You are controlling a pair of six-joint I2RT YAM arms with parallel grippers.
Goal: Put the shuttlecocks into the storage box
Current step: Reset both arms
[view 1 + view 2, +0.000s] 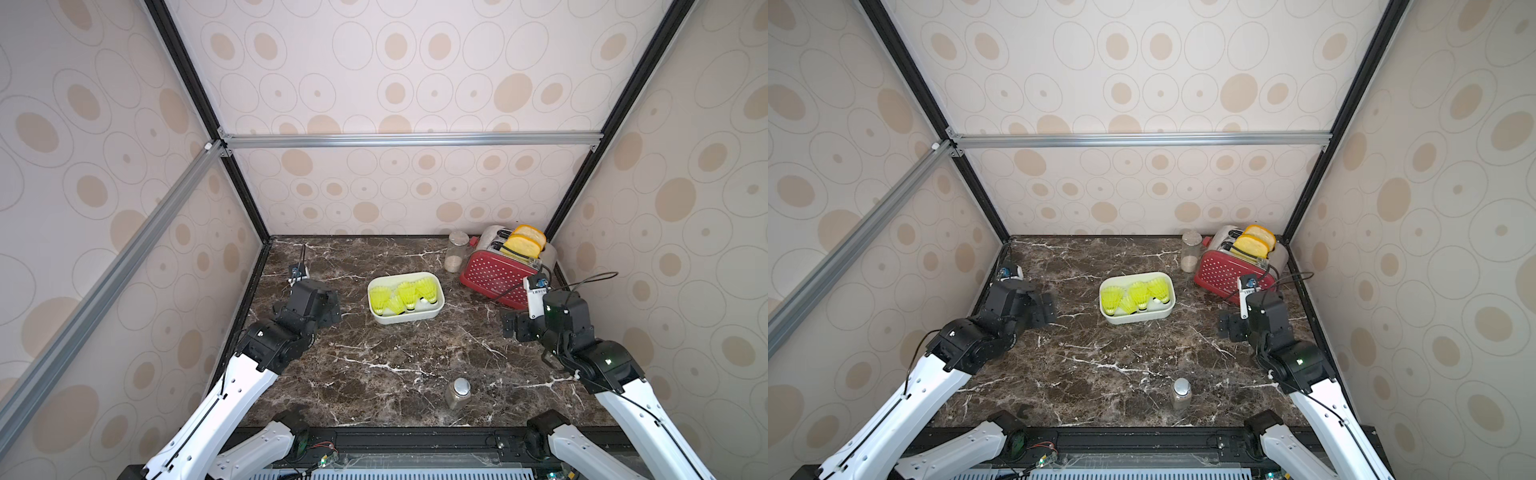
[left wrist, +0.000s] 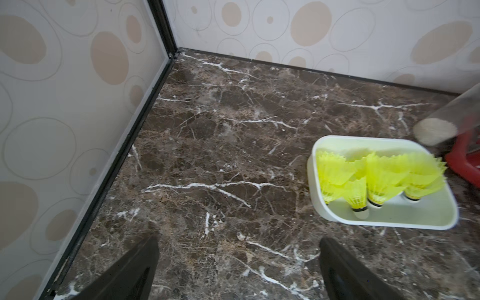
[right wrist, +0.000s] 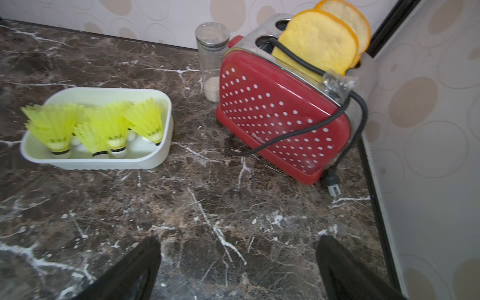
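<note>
The yellow shuttlecocks [image 1: 405,295] sit in the white box [image 1: 409,318], on the table [image 1: 374,365] between the two arms. The left gripper [image 2: 239,246] and the right gripper [image 3: 237,241] are both wide open and hold nothing. Only the right wrist view shows the plug [image 3: 333,188] of the toaster [image 3: 280,117]. Only the top views show the jar [image 1: 457,392] near the front edge.

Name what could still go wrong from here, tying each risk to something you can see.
1. The shuttlecocks stand taller than the low rim of the storage box; a careless sweep could tip them out.
2. The loose cord draped over the toaster lies ahead of the open right hand and might snag.
3. The front jar stands alone and could be knocked over.
</note>
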